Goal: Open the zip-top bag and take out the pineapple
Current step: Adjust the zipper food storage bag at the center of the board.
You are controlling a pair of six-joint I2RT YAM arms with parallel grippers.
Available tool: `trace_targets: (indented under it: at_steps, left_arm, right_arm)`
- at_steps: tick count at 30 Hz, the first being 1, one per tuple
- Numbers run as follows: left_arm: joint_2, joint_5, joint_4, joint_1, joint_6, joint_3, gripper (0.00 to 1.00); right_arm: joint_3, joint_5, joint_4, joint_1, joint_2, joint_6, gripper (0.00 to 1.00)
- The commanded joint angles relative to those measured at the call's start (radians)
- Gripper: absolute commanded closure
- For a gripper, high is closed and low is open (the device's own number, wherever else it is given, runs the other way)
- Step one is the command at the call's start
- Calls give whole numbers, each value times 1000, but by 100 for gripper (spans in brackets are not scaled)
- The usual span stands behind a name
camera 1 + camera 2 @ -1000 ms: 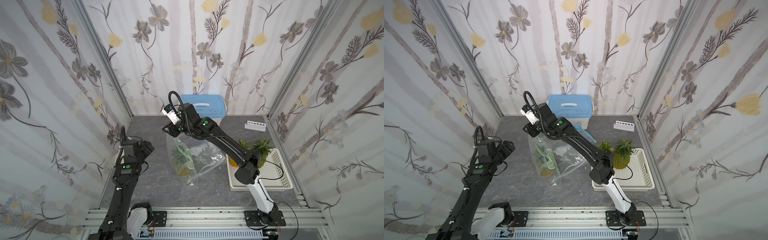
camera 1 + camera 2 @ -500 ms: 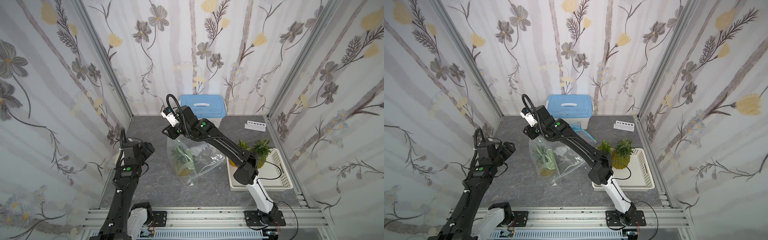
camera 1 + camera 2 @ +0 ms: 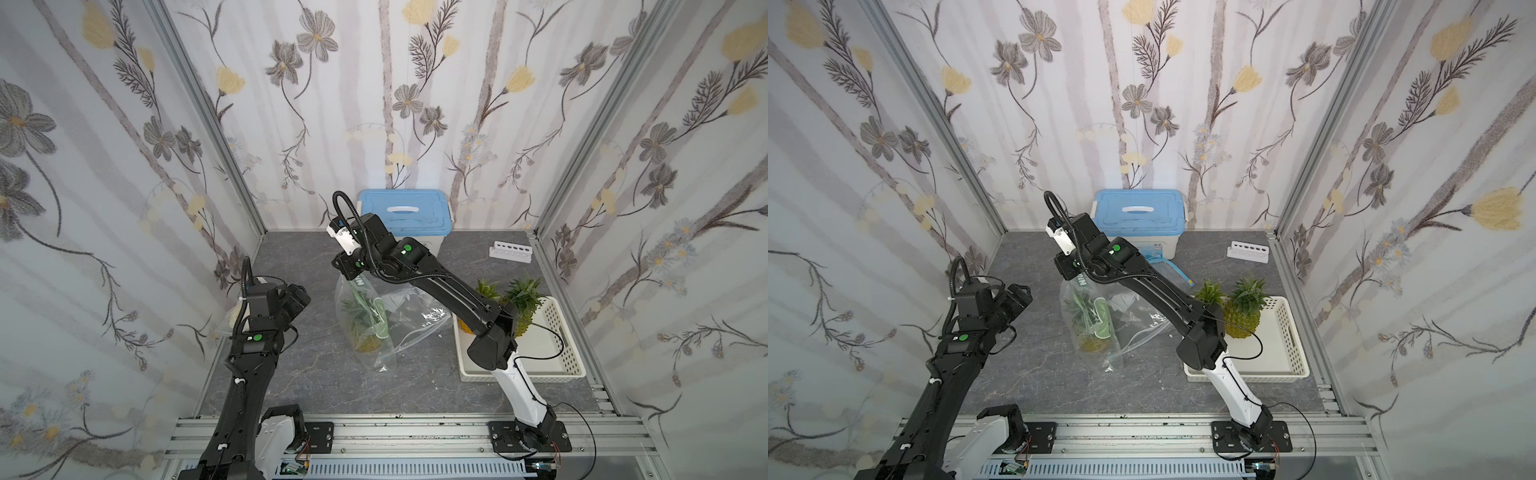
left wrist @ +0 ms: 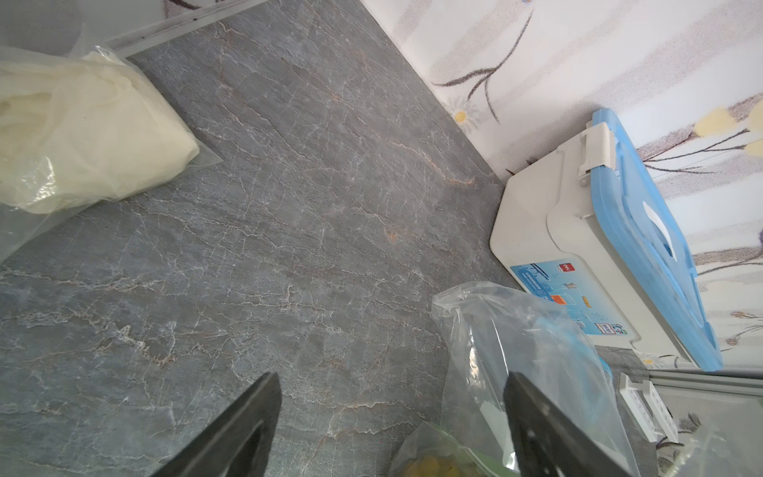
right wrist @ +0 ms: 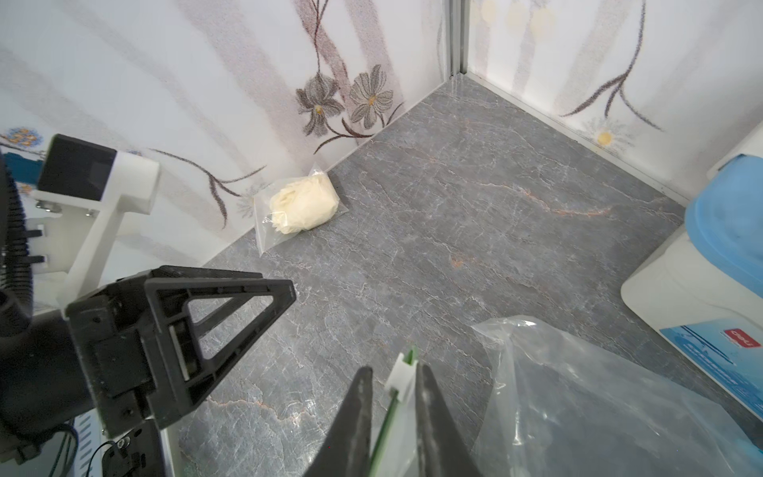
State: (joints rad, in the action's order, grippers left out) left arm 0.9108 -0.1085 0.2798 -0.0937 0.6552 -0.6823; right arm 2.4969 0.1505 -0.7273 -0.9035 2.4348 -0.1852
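right pincer point(image 5: 396, 384): narrow, its 2 fingers closed on the white slider point(image 5: 402, 378) at the top of the zip-top bag point(image 3: 374, 316), above the middle of the surface point(image 3: 311, 374).
left pincer point(image 4: 391, 380): wide, holding nothing, hanging above the surface near its left edge, apart from the bag.
zip-top bag: clear plastic, standing upright in the middle of the surface in both top views, its top edge up at the right pincer.
pineapple point(image 3: 368, 340): inside the bag, yellow body low down, green leaves higher up point(image 3: 1092, 343).
basket point(image 3: 1293, 336): white, at the right edge of the surface, with 2 more pineapples point(image 3: 1241, 320) standing in its far end.
box point(image 3: 405, 212): white with a blue lid, at the back edge, just behind the bag.
rack point(image 3: 510, 251): small, white, near the back right corner.
glove bag point(image 5: 303, 202): clear bag of cream gloves against the left edge.
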Motion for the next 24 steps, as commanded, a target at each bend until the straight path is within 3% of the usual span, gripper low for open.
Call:
trace_targets:
  at_steps: [1, 4, 10, 21, 24]
  left_arm:
    - [-1, -8, -47, -1, 1, 2, 12]
    - [1, -9, -55, -2, 7, 10, 12]
    - [-1, -23, -67, -1, 12, 17, 12]
    - [-15, -25, -54, -1, -9, 20, 12]
    - [-5, -26, -60, -1, -9, 17, 12]
  right_arm:
    - [0, -53, 0, -15, -31, 17, 59]
    - [1, -113, -8, -46, -53, 27, 50]
    - [1, -245, -43, -104, -56, 10, 48]
    - [1, -306, 0, -88, 4, 0, 50]
    - [1, -292, 11, -73, 10, -1, 59]
